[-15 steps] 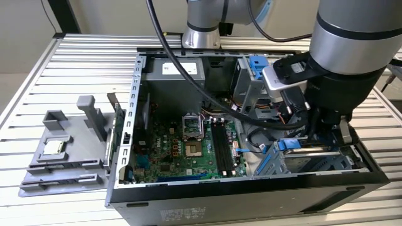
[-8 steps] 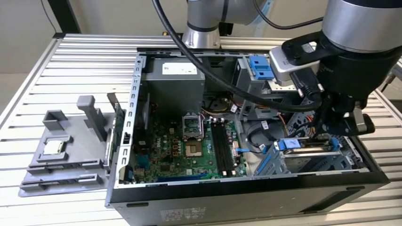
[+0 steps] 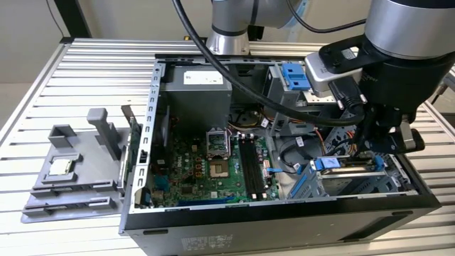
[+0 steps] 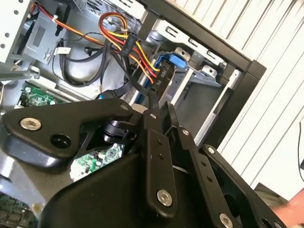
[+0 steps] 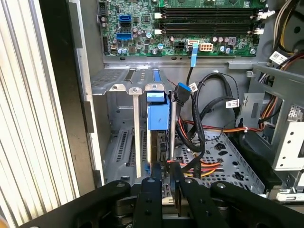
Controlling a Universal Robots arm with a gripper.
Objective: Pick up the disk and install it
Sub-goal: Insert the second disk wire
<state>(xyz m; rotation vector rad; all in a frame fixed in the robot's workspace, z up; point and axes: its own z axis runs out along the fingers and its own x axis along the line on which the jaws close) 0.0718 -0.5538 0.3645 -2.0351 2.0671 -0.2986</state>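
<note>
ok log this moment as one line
stage: install | claw: just above the drive cage of the open computer case | disk: on edge in cage slot, blue carrier visible | grip state: unclear

open computer case [image 3: 284, 224] on slatted table [image 3: 85, 69] | green motherboard [image 3: 206, 165] inside | grey fixture [image 3: 71, 176] well apart from the pincer | coloured wires [image 4: 133, 42] near the pincer

The case [image 3: 284, 224] is lying open on the tabletop [image 3: 78, 69]; a holder [image 3: 71, 170] is sitting beside it toward the exterior view's left, the disk [image 3: 334, 164] standing in the bay under the claw [image 3: 380, 141].
</note>
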